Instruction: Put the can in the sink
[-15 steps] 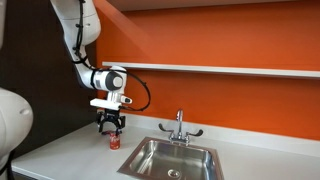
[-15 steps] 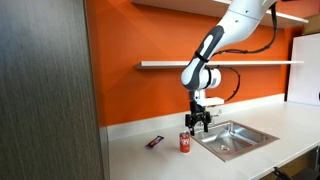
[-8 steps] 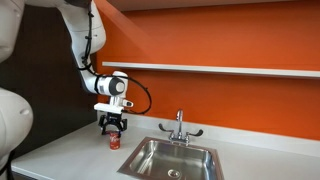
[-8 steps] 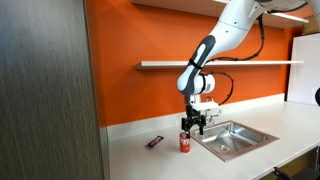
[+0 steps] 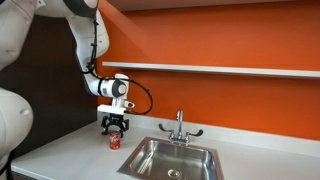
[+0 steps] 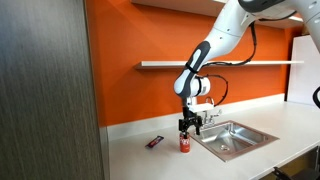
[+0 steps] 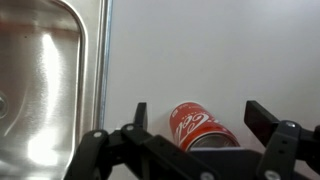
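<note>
The small red can (image 5: pixel 114 141) stands upright on the white counter, just beside the sink (image 5: pixel 170 158); it also shows in an exterior view (image 6: pixel 184 144) and in the wrist view (image 7: pixel 199 127). The stainless sink shows in an exterior view (image 6: pixel 235 136) and its rim shows in the wrist view (image 7: pixel 92 70). My gripper (image 5: pixel 115 127) hangs directly above the can, open, with a finger on each side of the can's top in the wrist view (image 7: pixel 200 120). The fingers do not touch the can.
A chrome faucet (image 5: pixel 179 126) with two side handles stands behind the basin. A flat dark marker-like object (image 6: pixel 155 142) lies on the counter near the can. An orange wall and a shelf (image 5: pixel 220 70) run behind. A dark cabinet panel (image 6: pixel 45 90) stands close to the camera.
The arm has shifted slightly and lowered toward the can; the gripper now sits closer over the can's top. The can has not moved.
</note>
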You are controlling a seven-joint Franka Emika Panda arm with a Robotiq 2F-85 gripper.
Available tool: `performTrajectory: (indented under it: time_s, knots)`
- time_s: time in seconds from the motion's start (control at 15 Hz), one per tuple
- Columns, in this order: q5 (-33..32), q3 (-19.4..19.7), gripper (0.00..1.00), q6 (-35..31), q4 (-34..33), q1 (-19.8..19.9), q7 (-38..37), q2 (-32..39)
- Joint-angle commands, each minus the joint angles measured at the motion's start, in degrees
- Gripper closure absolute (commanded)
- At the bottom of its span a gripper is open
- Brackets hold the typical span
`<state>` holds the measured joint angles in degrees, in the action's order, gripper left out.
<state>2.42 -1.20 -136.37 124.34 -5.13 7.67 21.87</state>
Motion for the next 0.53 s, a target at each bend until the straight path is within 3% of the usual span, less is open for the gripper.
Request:
performTrajectory:
  time_s: [0.0,0.47]
  knots:
    - [-1.24,-1.16,0.0,0.63,-2.87,0.87,-0.39,2.09]
    - [-1.16,-1.8,0.0,0.77,-5.6,0.76,-0.3,4.47]
